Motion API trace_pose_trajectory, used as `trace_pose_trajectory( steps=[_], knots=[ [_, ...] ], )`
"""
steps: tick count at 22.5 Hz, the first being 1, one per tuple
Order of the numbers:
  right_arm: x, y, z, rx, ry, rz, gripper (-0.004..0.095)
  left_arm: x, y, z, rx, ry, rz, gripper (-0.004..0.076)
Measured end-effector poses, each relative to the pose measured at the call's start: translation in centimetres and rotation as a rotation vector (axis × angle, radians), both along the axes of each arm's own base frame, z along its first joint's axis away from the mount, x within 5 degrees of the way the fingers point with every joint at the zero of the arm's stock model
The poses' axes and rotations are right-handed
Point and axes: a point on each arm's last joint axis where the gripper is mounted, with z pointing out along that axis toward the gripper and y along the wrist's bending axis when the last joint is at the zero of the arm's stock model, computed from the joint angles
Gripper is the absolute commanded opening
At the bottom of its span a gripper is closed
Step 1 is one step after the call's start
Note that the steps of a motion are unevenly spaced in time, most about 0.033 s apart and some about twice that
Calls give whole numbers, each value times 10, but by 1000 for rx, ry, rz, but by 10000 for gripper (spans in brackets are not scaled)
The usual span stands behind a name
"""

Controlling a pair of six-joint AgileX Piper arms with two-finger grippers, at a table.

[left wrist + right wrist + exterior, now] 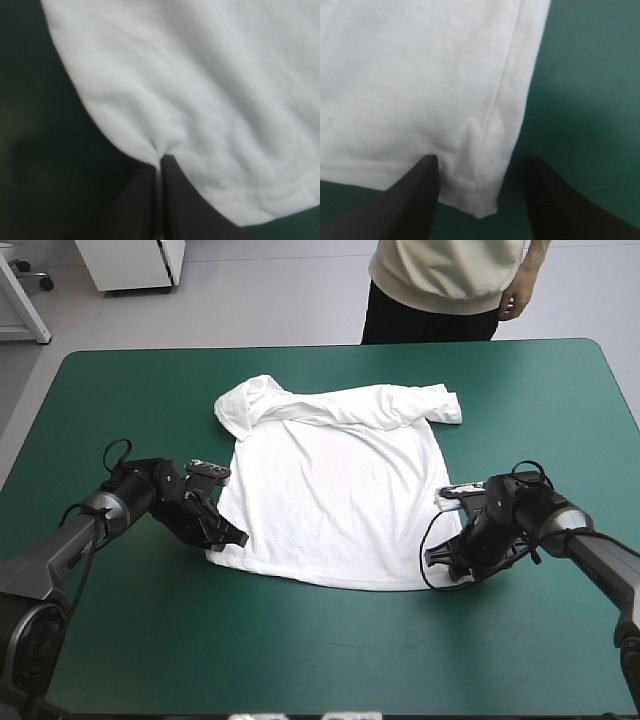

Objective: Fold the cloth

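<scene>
The T-shirt [330, 500] lay spread on the table [150, 640], roughly at its middle, with the hem toward the near edge and the body mostly flat on the teal-green cover. Its upper part was rumpled: the cloth there was bunched in a band along the far side, with one sleeve [245, 405] heaped at the far left and the other [442, 402] sticking out at the far right.

The left hand [232, 537] sat low at the near left corner of the hem. In the left wrist view its black fingers [177, 200] met in a narrow arch, pinching a small pucker of white cloth between their tips, so this hand was gripping the T-shirt. Creases ran out from the pinch into the cloth ahead of it.

The right hand [445, 558] sat at the near right corner of the hem, down close to the table. In the right wrist view its fingers [415, 200] stood well apart, holding nothing. The hem corner lay between them, nearer one finger, while the other rested over bare cover just beside the side seam
</scene>
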Motion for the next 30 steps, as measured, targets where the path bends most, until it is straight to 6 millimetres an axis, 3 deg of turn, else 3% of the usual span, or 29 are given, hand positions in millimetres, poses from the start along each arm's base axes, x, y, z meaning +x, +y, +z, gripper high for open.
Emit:
trace_pose_trajectory(
  steps=[2, 7, 9, 11, 13, 14, 20, 23, 30],
  knots=[
    [1, -3, -2, -33, 3, 59, -13, 0, 0, 0, -1, -1, 0, -9],
    [3, 2, 1, 32, -42, 92, -17, 0, -1, 2, -6, -14, 5, -9],
    [4, 7, 9, 95, -126, 52, -17, -2, -1, 8, -14, -49, 9, -9],
    [-2, 7, 39, 143, -251, 41, -17, -3, -3, 24, -41, -112, 20, -9],
    [-9, 4, 76, 180, -377, 45, -17, -2, -4, 63, -78, -242, 27, -9],
    [-17, 1, 104, 191, -471, 52, -17, -2, -4, 87, -102, -316, 33, -9],
    [-38, -12, 192, 177, -752, 78, -17, -12, -3, 176, -170, -565, 20, -9],
    [-60, -23, 265, 167, -991, 87, -17, -36, 3, 253, -219, -789, 4, -9],
    [-111, -42, 364, 175, -1349, 98, -17, -105, 21, 373, -245, -1185, -11, -9]
  ],
)
